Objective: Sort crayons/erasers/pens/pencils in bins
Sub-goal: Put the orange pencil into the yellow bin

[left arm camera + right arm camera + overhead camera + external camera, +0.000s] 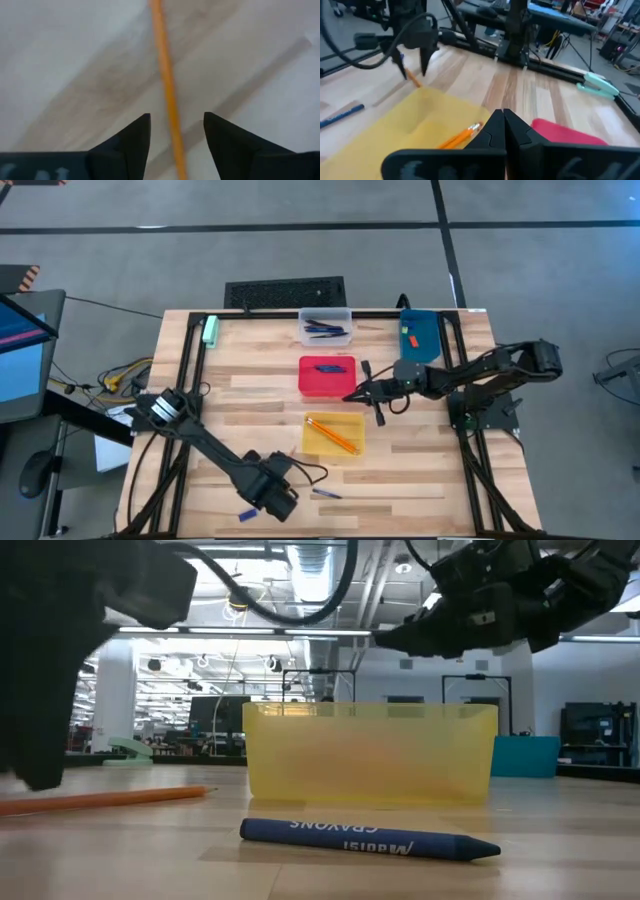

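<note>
Wooden table (420,470), seen from above, bearing four bins and loose items. Left arm (200,438) stretched from the left edge toward the near side; right arm (480,370) reaching in from the right toward the middle.

Clear bin (326,326) at the far edge, holding dark pens (325,330). Blue bin (420,335) to its right, with a small orange-red eraser (406,330) and a yellow-green eraser (410,340) inside. Red bin (327,375) at centre, containing blue crayons (328,366). Yellow bin (334,434) nearer the front, holding orange pencils (331,432).

Left gripper (176,131) low over the near part of the table, jaws parted a moderate way and empty, straddling a loose orange pencil (167,90) lying on the wood between the fingers (135,137). Right gripper (352,394) raised between the red and yellow bins, jaws pressed together with nothing held.

Pale green stapler (211,330) near the far-left corner. Loose blue crayon (370,837) lying on the table in front of the yellow bin in the low view, label upside down. A small blue block (247,513) at the near edge, left of the left gripper.
</note>
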